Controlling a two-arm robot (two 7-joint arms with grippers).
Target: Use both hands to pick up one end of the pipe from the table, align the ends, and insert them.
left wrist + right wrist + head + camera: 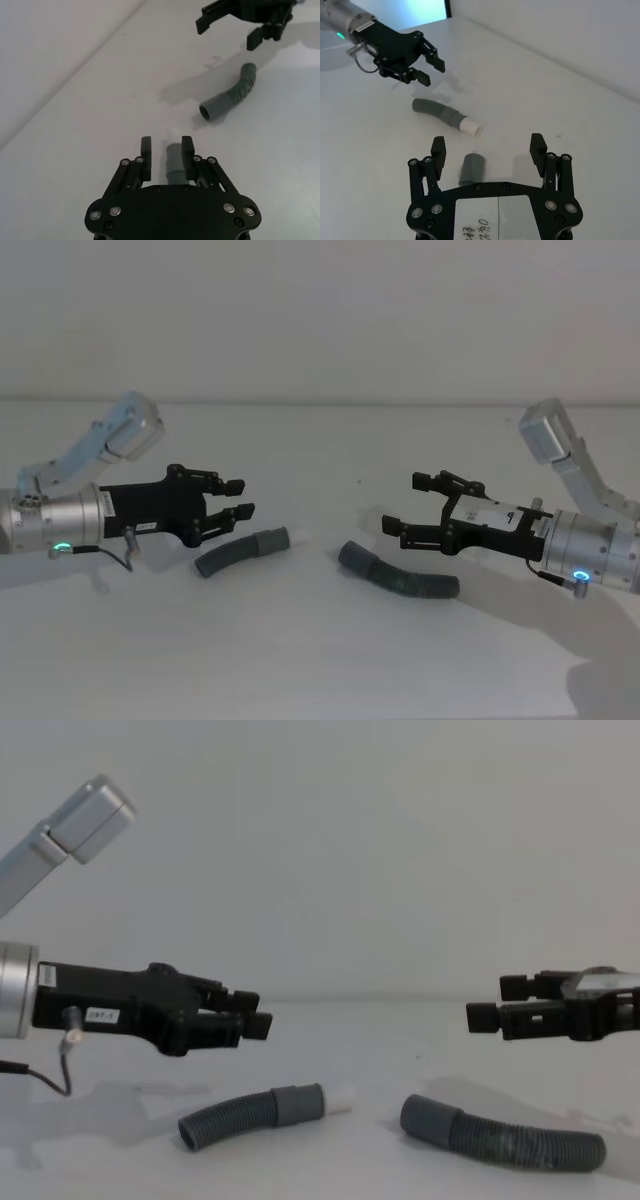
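Both hose pieces lie flat on the white table (320, 670), and neither is held. The short hose piece (240, 552) is on the robot's left, with a gentle bend in it. Its long axis runs roughly side to side across the table. Its smooth grey collar (298, 1103) and white tip (342, 1099) point toward the robot's right, at the other piece.

The longer hose piece (400, 578) lies on the right, also running mostly side to side. Its cuff (425, 1117) is at the inner end, turned back toward the short piece, and the ribbed body trails off toward the right arm. From the left wrist view the mouth of that cuff shows as a dark round opening. The two ends face each other across a stretch of bare table, near but not touching (they are not quite in line, since each piece curves a little).

The left gripper (240, 498) hangs above the short piece, clear of the table, with its fingers spread apart. In its own wrist view the collar end shows down between the two fingers, but nothing is clamped. The right gripper (403, 503) hovers over the cuff end of the longer piece with its fingers wide apart and gripping nothing. The cuff lies on the table below the gap between them. The two grippers point at each other from opposite sides, well apart. Behind them is the pale wall (330, 850).
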